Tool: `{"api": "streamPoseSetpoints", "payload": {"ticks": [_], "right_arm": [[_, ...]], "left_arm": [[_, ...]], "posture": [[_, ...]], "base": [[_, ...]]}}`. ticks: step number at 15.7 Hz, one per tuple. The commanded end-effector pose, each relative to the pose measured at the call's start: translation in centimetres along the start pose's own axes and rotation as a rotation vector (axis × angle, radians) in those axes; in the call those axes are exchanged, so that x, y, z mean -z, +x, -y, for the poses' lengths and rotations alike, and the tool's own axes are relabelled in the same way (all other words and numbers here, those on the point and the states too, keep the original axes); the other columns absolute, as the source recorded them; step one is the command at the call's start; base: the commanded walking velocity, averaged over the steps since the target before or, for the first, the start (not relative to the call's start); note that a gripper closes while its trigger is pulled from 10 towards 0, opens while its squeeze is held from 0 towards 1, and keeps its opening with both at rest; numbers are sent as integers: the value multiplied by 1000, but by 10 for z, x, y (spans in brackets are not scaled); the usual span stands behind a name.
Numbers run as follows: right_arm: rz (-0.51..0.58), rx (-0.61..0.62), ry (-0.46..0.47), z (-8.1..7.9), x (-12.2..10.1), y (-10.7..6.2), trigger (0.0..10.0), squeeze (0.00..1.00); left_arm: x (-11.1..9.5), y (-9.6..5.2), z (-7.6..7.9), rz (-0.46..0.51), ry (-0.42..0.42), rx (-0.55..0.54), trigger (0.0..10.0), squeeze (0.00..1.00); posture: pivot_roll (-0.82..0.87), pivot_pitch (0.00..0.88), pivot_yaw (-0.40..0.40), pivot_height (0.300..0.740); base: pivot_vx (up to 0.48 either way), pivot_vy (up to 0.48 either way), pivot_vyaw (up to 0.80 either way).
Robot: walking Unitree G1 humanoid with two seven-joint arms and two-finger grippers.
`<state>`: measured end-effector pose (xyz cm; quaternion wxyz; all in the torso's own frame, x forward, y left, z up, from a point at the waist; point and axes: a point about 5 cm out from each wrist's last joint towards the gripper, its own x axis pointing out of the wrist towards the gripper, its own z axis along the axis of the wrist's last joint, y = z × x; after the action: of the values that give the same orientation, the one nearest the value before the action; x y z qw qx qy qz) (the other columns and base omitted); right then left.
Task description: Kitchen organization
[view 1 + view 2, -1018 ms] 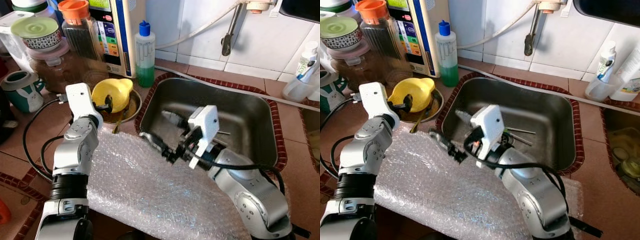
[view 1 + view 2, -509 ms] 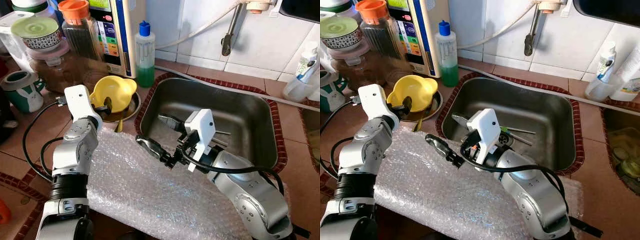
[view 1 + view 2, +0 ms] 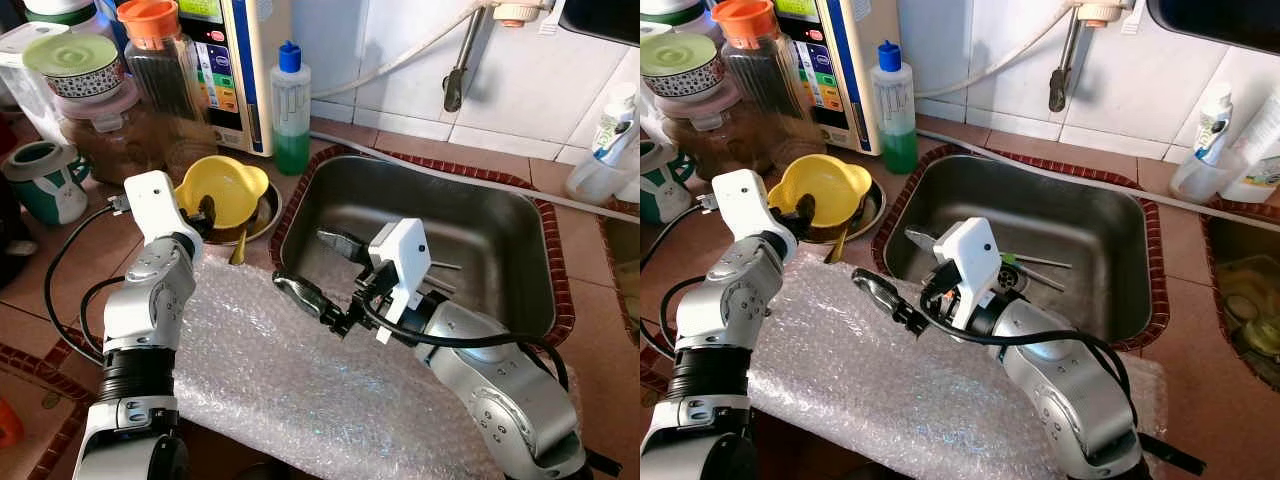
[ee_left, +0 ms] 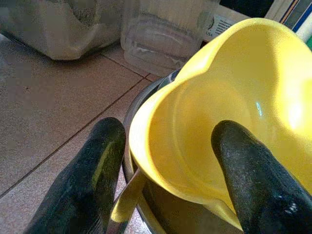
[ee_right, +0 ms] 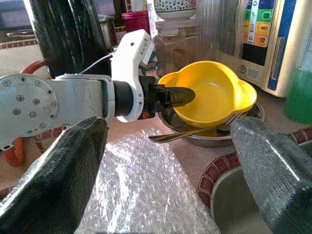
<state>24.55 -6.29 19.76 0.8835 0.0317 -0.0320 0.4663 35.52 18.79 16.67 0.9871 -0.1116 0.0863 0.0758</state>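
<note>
A yellow bowl point(image 3: 230, 185) rests tilted in a shallow metal dish point(image 3: 264, 222) left of the sink, its opening facing up. My left gripper point(image 3: 205, 210) is open around the yellow bowl's near rim point(image 4: 219, 112), one finger inside and one outside. A fork point(image 5: 180, 135) lies in the dish under the bowl. My right gripper point(image 3: 315, 270) is open and holds nothing. It hovers over the sink's near-left corner and the bubble wrap point(image 3: 280, 380), pointing towards the bowl point(image 5: 212, 95).
The steel sink point(image 3: 500, 250) holds some cutlery point(image 3: 1040, 265). Against the wall stand a green soap bottle point(image 3: 290, 110), jars point(image 3: 160, 60) and a water unit. A green mug point(image 3: 45, 180) sits far left. Bubble wrap covers the counter's front.
My left gripper and the yellow bowl have barely moved. The right gripper has barely moved.
</note>
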Motion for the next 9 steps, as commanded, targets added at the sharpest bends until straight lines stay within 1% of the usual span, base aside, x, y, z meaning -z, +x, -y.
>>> {"api": "streamPoseSetpoints", "payload": {"ticks": [1,2,4,5,6,7,9], "right_arm": [[6,-14,-18,-3,-3,0,10000,0],[4,-14,-19,-3,-3,0,10000,0],[2,-12,-20,-3,-3,0,10000,0],[1,-9,-20,-2,-2,-1,10000,0],[1,-9,-20,-2,-2,-1,10000,0],[-3,-7,-20,-1,-2,-1,10000,0],[-6,-6,-21,-1,-1,-2,10000,0]], "left_arm": [[-5,-2,0,25,5,-10,1725,0],[-5,-2,0,28,8,-12,1333,0],[-6,-2,0,35,14,-14,980,0],[-8,-3,0,52,47,-21,2235,0],[-8,-3,0,54,52,-23,2235,0],[-9,-4,0,57,79,-30,10000,0],[-8,-4,-2,56,95,-45,10000,0]], "posture": [[-17,109,17,740],[-16,108,17,740],[-17,108,17,740],[-16,109,18,740],[-16,110,19,740],[-17,112,18,740],[-21,113,14,740]], "base": [[0,0,0],[0,0,0],[0,0,0],[0,0,0],[0,0,0],[0,0,0],[0,0,0]]}}
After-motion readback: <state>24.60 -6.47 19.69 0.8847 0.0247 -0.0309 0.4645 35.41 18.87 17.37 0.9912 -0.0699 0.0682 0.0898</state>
